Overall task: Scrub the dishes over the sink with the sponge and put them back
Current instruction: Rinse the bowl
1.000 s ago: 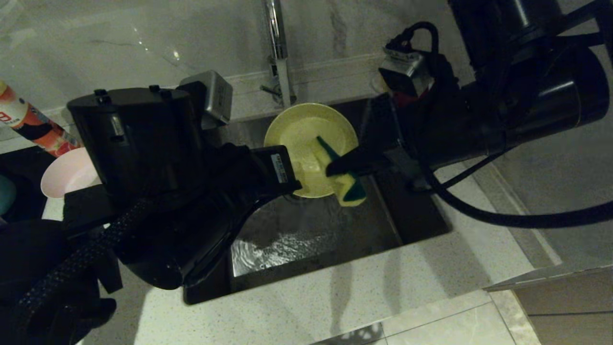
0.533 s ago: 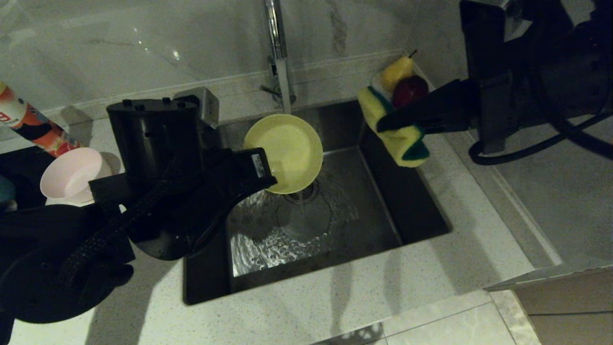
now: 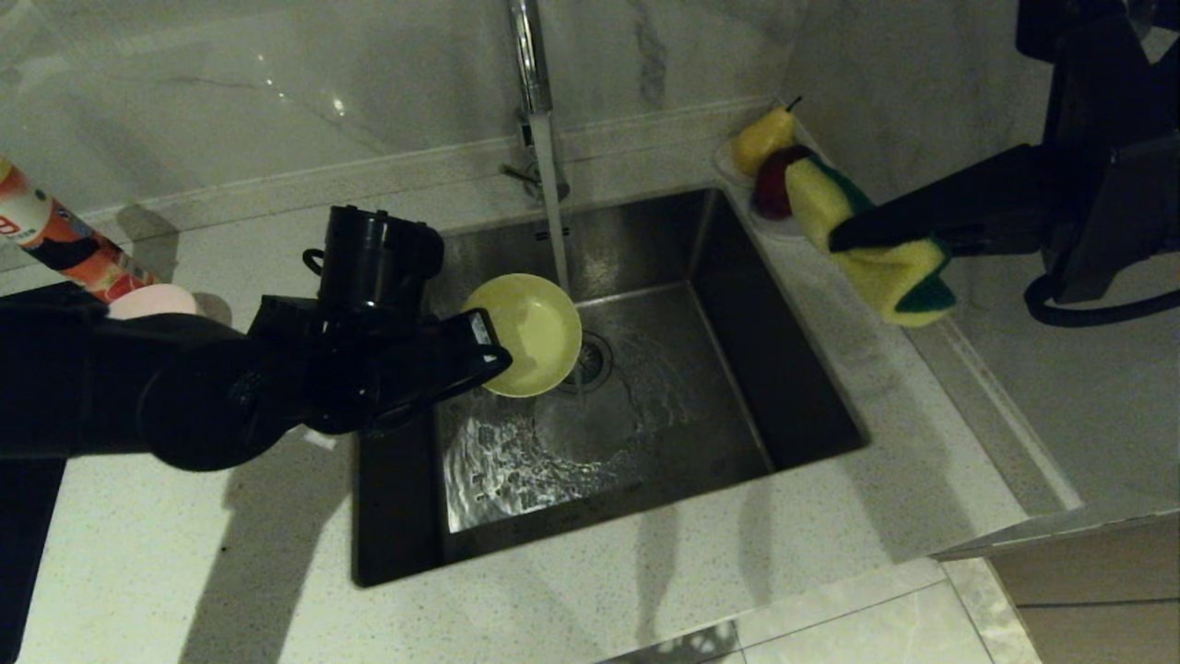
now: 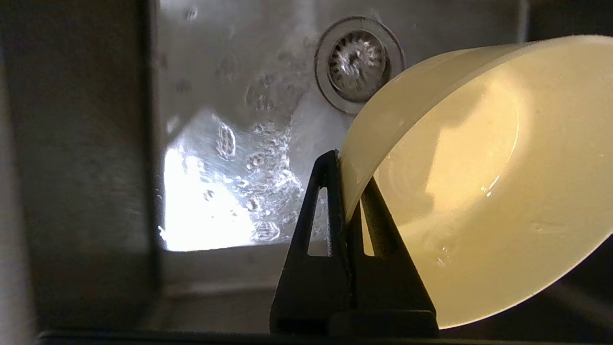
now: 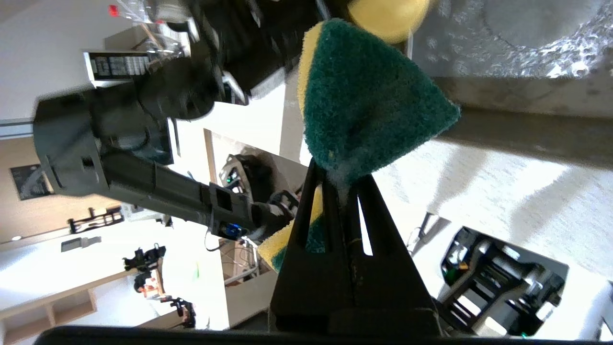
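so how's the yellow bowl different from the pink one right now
The yellow bowl is pinched at its rim by the left gripper and hangs tilted over the sink beside the running tap water. The pink bowl sits on the counter left of the sink, held by nothing. The yellow bowl shows almost whole; the pink bowl is mostly hidden behind the left arm. Both are small, round and pale.

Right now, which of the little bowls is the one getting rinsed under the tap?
The yellow bowl: the left gripper pinches its rim and holds it over the sink by the running water. The pink bowl sits off on the left counter.
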